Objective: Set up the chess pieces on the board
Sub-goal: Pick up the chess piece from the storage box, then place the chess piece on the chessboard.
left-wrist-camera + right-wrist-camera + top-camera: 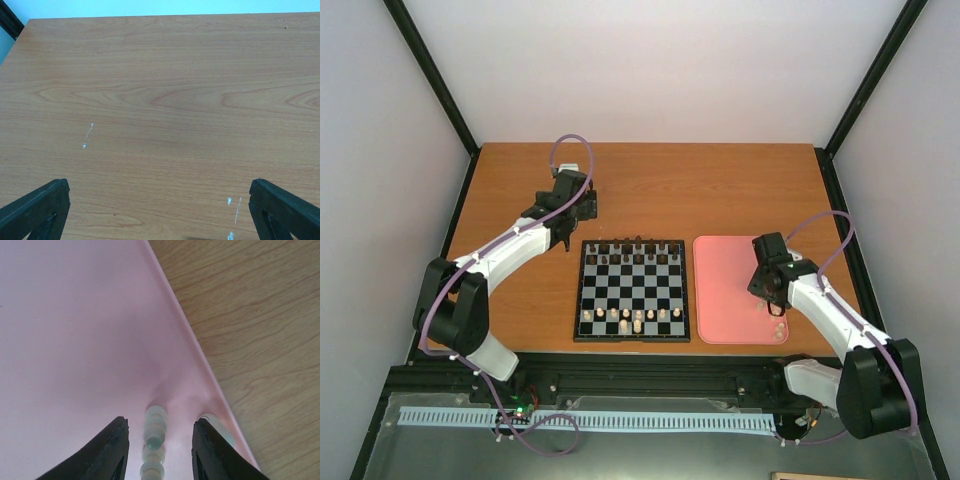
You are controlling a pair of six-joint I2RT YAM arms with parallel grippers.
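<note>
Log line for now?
left tool open over wooden table | right tool open, straddling cream chess piece on pink rectangular tray | checkered board partly set

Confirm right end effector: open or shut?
Open: the right end effector fingers straddle a pale chess piece on the pink tray, gaps both sides.

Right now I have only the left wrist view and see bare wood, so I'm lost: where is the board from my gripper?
Observer: The board lies nearer the arm bases than the left gripper, and to its right.
Operator: Any pale pieces off it?
Observer: Yes, a pale piece lies on the tray, between the open fingers of the right gripper.
Operator: Only that one?
Observer: No, a second piece lies by the tray's edge, just outside those fingers.
</note>
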